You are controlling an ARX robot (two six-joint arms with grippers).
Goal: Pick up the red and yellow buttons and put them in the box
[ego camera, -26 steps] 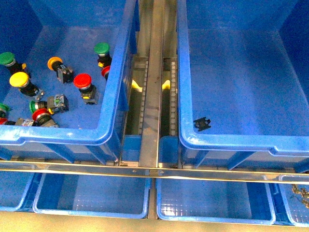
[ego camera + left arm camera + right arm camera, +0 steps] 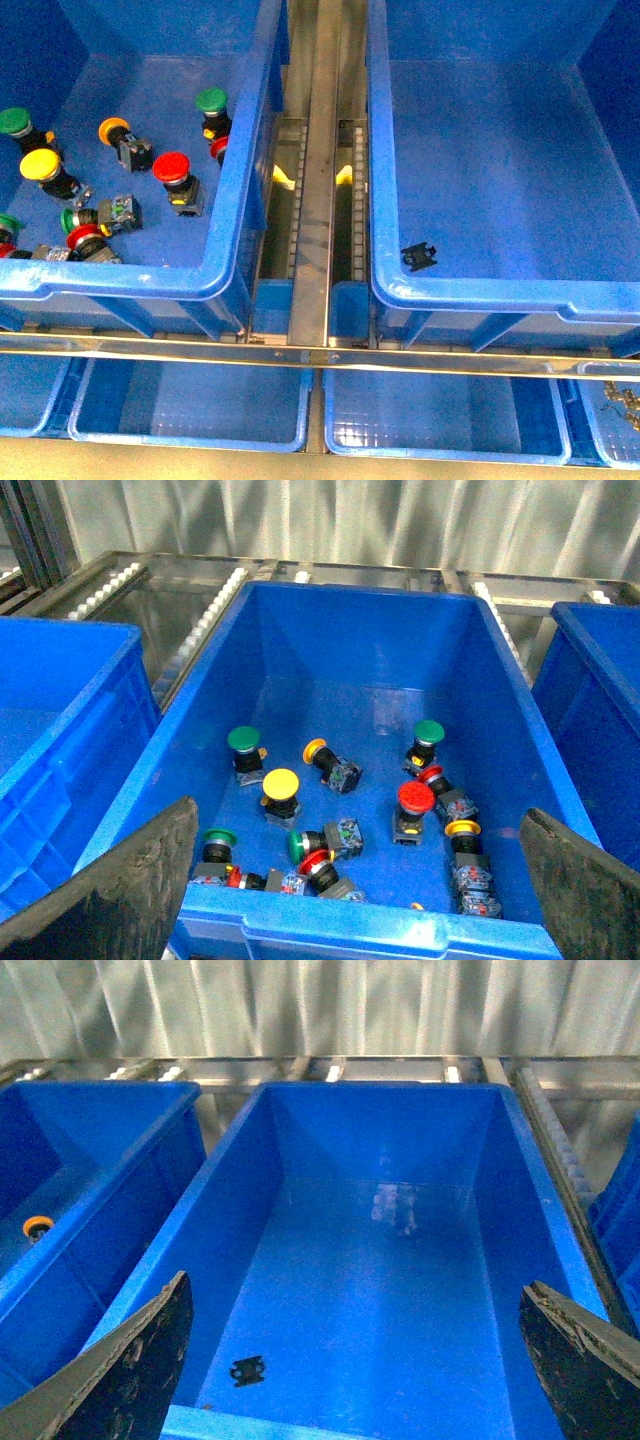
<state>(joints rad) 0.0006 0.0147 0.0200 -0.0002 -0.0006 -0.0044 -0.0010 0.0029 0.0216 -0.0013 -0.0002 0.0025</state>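
Note:
A red button and a yellow button lie among others on the floor of the left blue crate. Three more red caps show there. The left wrist view looks down into this crate: red button, yellow button. My left gripper hangs open short of the crate's near rim. The box stands to the right, holding only a small black clip. My right gripper is open short of the box's near end. Neither arm shows in the front view.
Green buttons and an orange one share the left crate. A metal roller rail runs between the two crates. Shallow blue trays sit below, in front. The black clip lies near the box's front corner.

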